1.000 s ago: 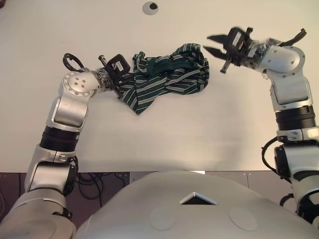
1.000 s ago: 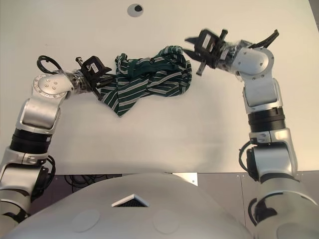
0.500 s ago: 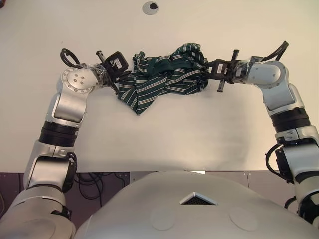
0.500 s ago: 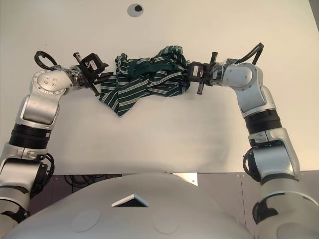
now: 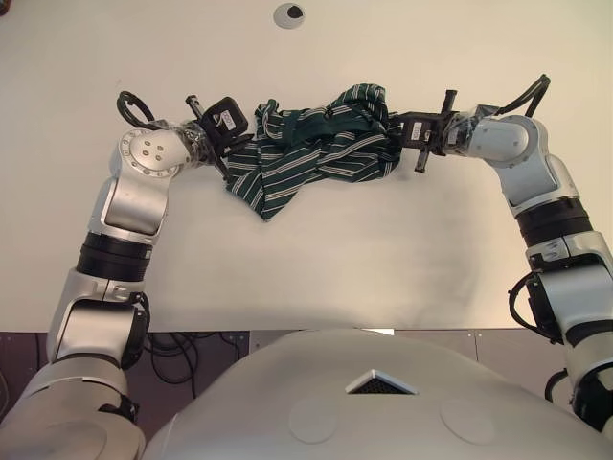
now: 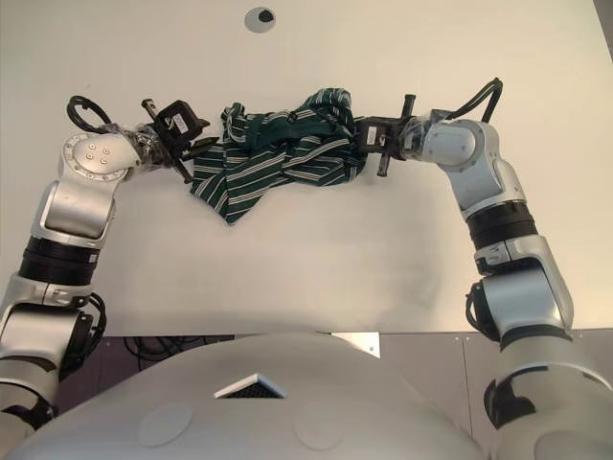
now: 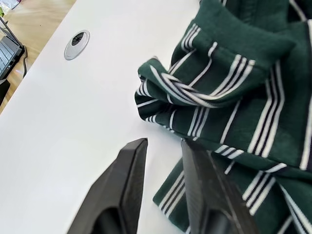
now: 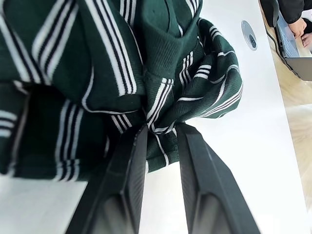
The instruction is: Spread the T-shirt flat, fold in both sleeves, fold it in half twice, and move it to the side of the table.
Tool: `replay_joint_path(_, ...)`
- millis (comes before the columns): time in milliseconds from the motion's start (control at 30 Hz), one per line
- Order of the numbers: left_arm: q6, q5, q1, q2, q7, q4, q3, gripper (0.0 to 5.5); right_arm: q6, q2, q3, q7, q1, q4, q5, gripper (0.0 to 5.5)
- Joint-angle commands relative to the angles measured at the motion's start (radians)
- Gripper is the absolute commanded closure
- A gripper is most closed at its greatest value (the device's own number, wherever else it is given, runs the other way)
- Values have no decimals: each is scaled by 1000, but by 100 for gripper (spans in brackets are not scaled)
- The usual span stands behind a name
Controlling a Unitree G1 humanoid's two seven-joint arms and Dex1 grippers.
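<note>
Arms (image 5: 120, 216) are clad in silver-grey shells, broken up by ribbed black bands (image 5: 113, 261). Just behind the black left end effector (image 7: 163, 146) a round cap (image 5: 147, 155) dotted with small screws is seen. Black cables (image 5: 132, 113) are looped behind it, same deal behind the right end effector (image 8: 162, 129).

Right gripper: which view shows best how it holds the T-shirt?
The right wrist view: close up, a striped fold of the T-shirt sits between the fingers of the right gripper. The eye views show that gripper from above at the shirt's right edge, too small to judge the hold. The left wrist view faces the other end.
</note>
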Motion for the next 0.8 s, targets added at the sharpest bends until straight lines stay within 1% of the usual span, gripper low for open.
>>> replay_joint_path(33, 3, 7, -17, -8, 3, -4, -1, 427, -27, -7, 4, -10, -11, -6, -14, 446)
replay_joint_path(367, 10, 10, -9, -8, 2, -12, 8, 427, -10, -16, 1, 6, 20, -77, -7, 446)
replay_joint_path(567, 5, 8, -9, -7, -1, -11, 9, 427, -6, -9, 16, -2, 36, -67, -26, 446)
replay_joint_path(800, 5, 7, -12, -8, -3, -15, 9, 427, -30, 15, 27, -103, -6, 16, -91, 446)
